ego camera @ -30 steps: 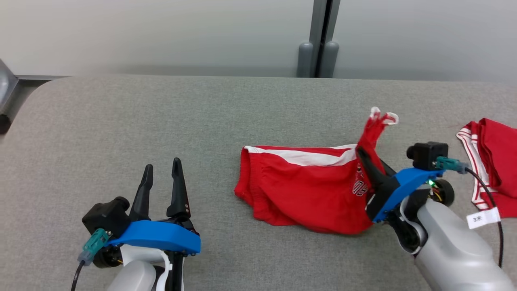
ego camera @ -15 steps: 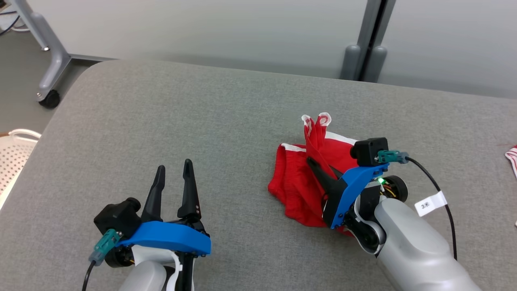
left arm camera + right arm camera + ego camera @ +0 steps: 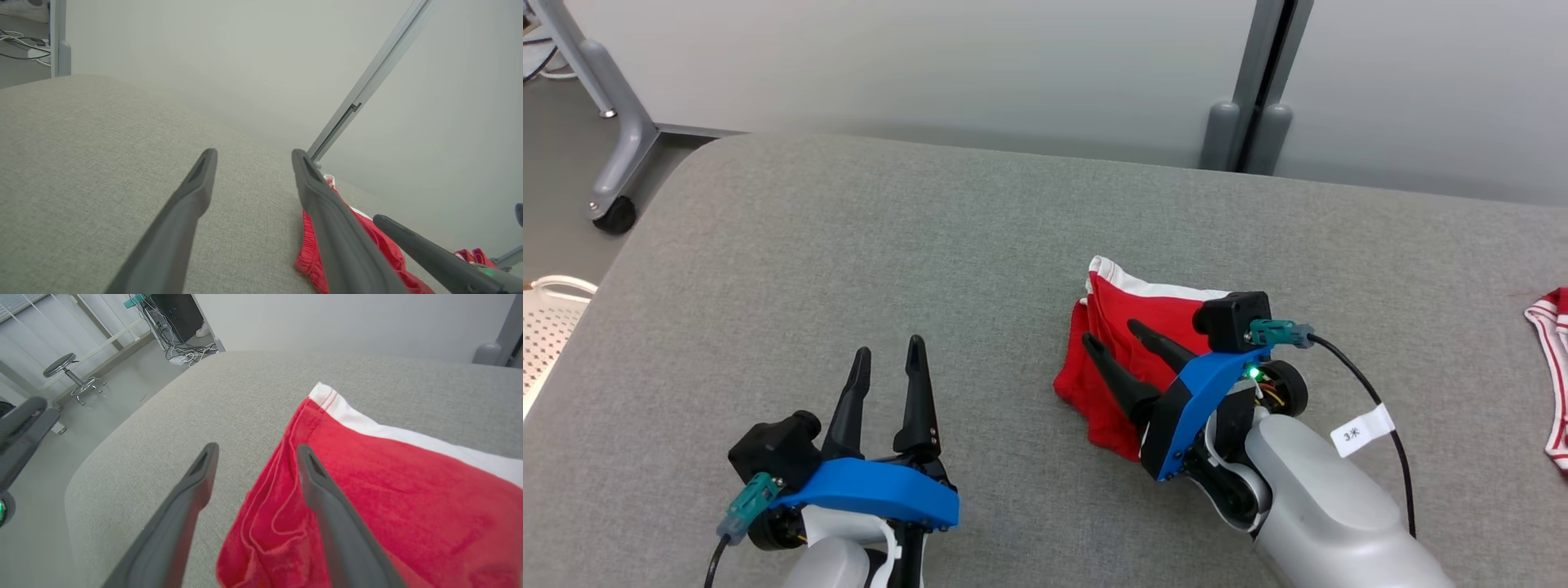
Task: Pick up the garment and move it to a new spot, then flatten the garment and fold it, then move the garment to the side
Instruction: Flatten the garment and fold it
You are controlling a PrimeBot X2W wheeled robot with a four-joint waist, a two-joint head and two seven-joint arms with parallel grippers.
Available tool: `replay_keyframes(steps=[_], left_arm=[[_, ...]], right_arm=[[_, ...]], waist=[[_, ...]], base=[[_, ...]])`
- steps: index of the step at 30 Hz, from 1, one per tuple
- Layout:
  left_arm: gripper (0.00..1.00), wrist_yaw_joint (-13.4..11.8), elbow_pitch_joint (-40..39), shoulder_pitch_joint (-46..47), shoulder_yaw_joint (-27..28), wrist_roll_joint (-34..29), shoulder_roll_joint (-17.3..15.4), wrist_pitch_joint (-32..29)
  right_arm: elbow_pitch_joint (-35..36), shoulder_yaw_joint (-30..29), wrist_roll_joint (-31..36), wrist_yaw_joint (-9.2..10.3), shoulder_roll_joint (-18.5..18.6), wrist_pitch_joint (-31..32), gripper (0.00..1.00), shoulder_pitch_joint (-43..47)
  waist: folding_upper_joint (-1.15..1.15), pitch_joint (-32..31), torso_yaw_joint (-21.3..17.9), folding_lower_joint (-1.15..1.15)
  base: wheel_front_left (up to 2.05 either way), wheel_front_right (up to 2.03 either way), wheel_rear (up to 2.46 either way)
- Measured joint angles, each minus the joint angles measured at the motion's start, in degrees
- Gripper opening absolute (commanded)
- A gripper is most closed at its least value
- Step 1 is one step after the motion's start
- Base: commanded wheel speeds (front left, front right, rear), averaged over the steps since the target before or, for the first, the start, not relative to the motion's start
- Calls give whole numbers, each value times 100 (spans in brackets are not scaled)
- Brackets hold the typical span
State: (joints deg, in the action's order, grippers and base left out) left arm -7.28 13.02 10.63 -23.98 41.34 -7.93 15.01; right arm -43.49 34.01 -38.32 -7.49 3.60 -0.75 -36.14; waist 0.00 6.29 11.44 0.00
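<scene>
My right gripper (image 3: 1109, 331) is just spreading apart and dropping the red garment (image 3: 1168, 314), my left gripper (image 3: 889, 346) is waiting apart, so I think this fold is finishing.

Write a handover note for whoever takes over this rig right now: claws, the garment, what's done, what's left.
The left claw is open and empty over the table, apart from the red shorts.
The right claw is open over the shorts, gripping nothing.
Shorts: doubled over mid-table, slightly rumpled.
Done: the fold, apparently.
Left: move the shorts to the side.
Another red-and-white garment lies at the table's right edge.
</scene>
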Motion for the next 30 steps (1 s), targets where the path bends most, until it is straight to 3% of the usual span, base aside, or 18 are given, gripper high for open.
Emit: replay_keyframes(steps=[13, 14, 15, 17, 19, 30], left_arm=[[100, -1, 9, 4, -101, -52, 36, -3], [100, -1, 7, 5, -104, -52, 34, -4], [100, -1, -2, 8, -105, -52, 31, -7], [100, -9, -33, 17, -100, -53, 3, -18], [100, -29, -62, 30, -93, -58, -38, -22], [100, -77, -142, 89, -58, -57, -66, -29]], right_arm=[[643, -661, 241, 0, 575, -325, 100, 166], [644, -703, 280, 0, 636, -293, 83, 193], [638, -748, 333, 0, 698, -278, 47, 235], [565, -794, 436, 1, 809, -178, 19, 264], [516, -800, 486, 1, 843, -88, 0, 274], [345, -74, 541, 0, 533, 74, 0, 402]], waist=[[0, -30, -247, 0], [0, -24, -242, 0], [0, -16, -232, 0], [0, 5, -200, 0], [0, 33, -162, 0], [0, 213, 91, 0]], base=[[0, 0, 0], [0, 0, 0], [0, 0, 0], [0, 0, 0], [0, 0, 0], [0, 0, 0]])
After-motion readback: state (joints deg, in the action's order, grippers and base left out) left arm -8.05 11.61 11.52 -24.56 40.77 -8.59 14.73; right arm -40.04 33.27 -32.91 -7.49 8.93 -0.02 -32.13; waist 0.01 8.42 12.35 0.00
